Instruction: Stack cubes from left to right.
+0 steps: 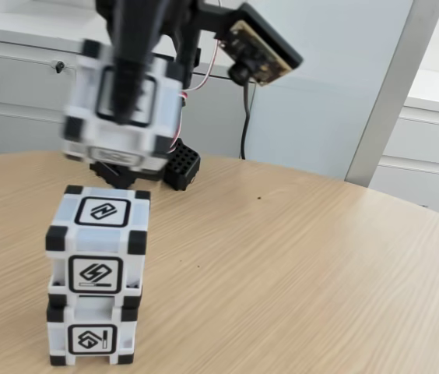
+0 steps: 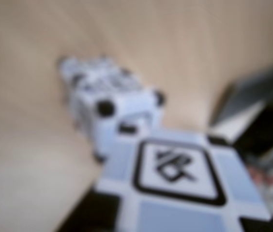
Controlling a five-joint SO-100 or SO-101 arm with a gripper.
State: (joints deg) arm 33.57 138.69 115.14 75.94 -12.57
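Two cubes stand stacked at the lower left of the fixed view, the upper cube [image 1: 99, 241] resting squarely on the lower cube [image 1: 91, 339]. A third cube [image 1: 87, 125] hangs in the air above and slightly behind the stack, blurred by motion. My gripper [image 1: 126, 97] is shut on it, with one black finger [image 1: 130, 70] crossing its front face. In the blurred wrist view, the held cube [image 2: 175, 179] looms large at the lower right. The stack [image 2: 112, 104] lies below it, toward the upper left, and a gap shows between the held cube and the stack top.
The wooden table [image 1: 297, 265] is bare to the right of the stack. A black perforated block [image 1: 182, 165] sits at the arm's foot behind the stack. The wrist camera [image 1: 262, 47] juts out to the right of the arm. Grey cabinets stand beyond the table edge.
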